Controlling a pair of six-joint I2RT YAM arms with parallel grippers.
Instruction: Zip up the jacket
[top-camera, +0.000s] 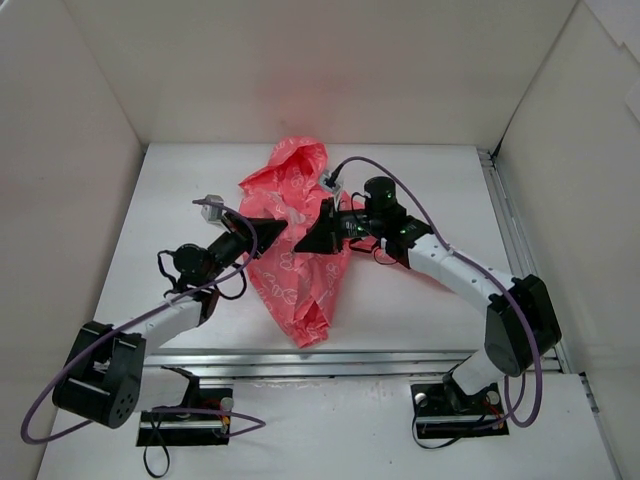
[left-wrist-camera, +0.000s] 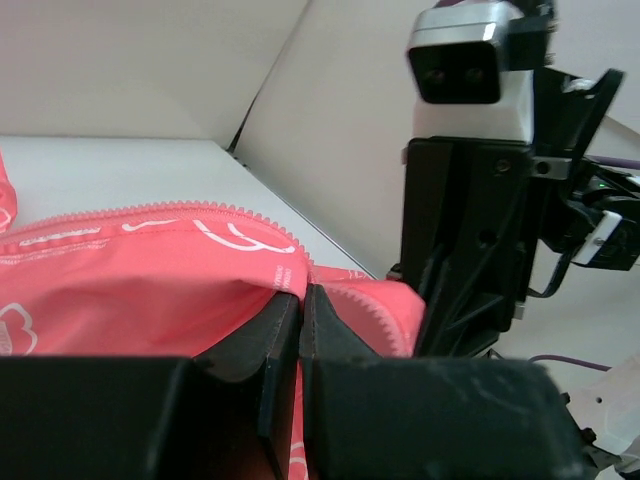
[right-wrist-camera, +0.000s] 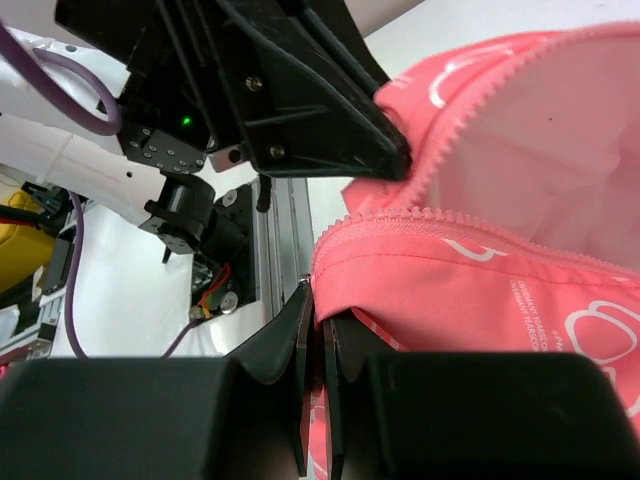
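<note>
Presently, left gripper (top-camera: 284, 224): fingers clenched; you have a fold of the jacket (top-camera: 296, 290) pinched between the tips, close to a run of zipper teeth (left-wrist-camera: 200, 211).
Left arm reach: it comes in from the near-left corner, and its tips sit just beside those of the right gripper (top-camera: 299, 246).
Jacket position: crumpled along the middle of the table (top-camera: 170, 210), one end toward the far wall and the other near the front edge, between the two arms.
Jacket opening: unzipped where you hold it; the two toothed edges part, and the white lining (right-wrist-camera: 540, 130) shows between them.
Jacket height: the pinched part appears raised off the table, though the top view is too coarse for you to confirm this.
Right gripper state: fingers clenched on the end of the other toothed edge, with pink fabric caught between the tips.
Right arm reach: it comes in from the near-right corner, alongside the metal rail (top-camera: 508, 235).
</note>
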